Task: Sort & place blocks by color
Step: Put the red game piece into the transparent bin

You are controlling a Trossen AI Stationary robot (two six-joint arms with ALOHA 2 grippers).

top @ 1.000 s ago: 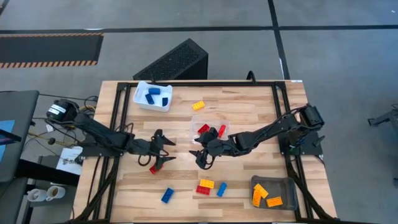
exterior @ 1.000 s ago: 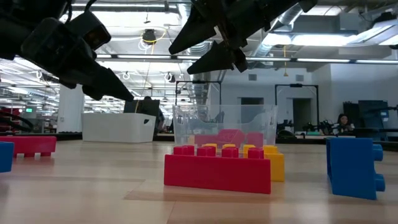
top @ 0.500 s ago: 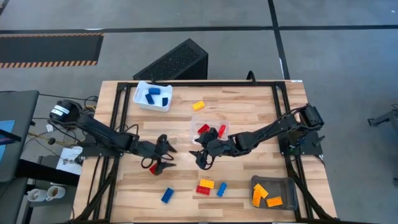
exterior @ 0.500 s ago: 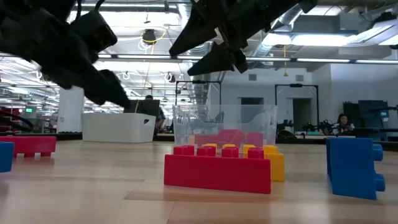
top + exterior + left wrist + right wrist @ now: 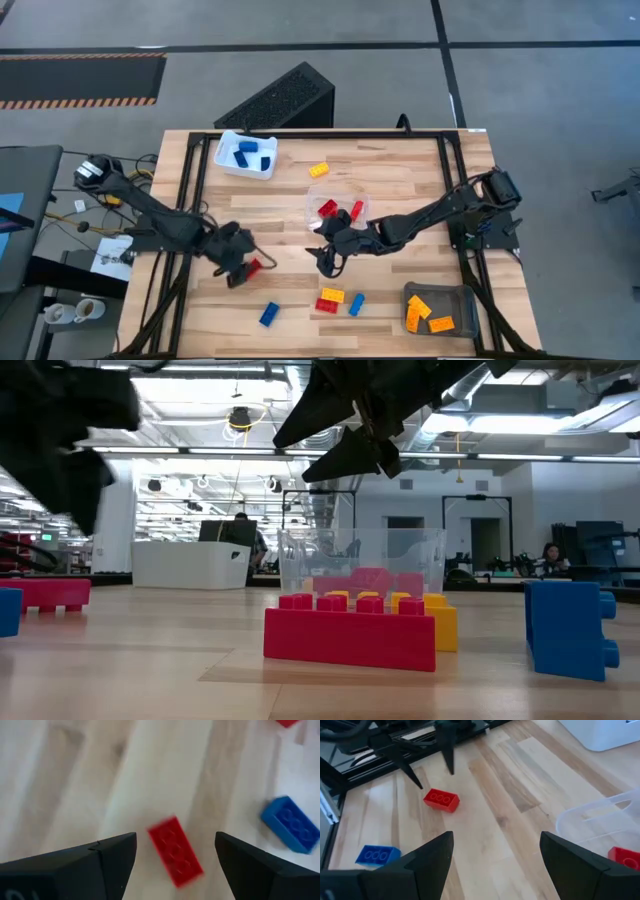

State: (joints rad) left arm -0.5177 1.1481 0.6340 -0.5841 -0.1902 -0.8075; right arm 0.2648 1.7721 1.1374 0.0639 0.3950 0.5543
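A red block (image 5: 175, 851) lies flat on the table between the fingers of my open left gripper (image 5: 176, 840), which touch nothing. In the high view that gripper (image 5: 238, 268) hangs over the red block (image 5: 251, 267), left of centre. My open right gripper (image 5: 325, 260) hovers empty just near of the clear tray (image 5: 352, 222), which holds red blocks (image 5: 327, 209). A red block (image 5: 327, 304), a yellow one (image 5: 333, 294) and two blue blocks (image 5: 269, 314) (image 5: 356, 304) lie by the near edge. One yellow block (image 5: 319, 170) lies toward the far edge.
A white tray (image 5: 228, 165) with blue blocks sits at the far left. A grey tray (image 5: 452, 292) with orange blocks sits at the near right corner. Black frame rails (image 5: 190, 175) run along the table's sides. Bare wood lies between the two grippers.
My left gripper has moved toward the near edge and down, tipping from pointing across the table to pointing down over the red block. It stays open. The right gripper has hardly moved. No block has shifted.
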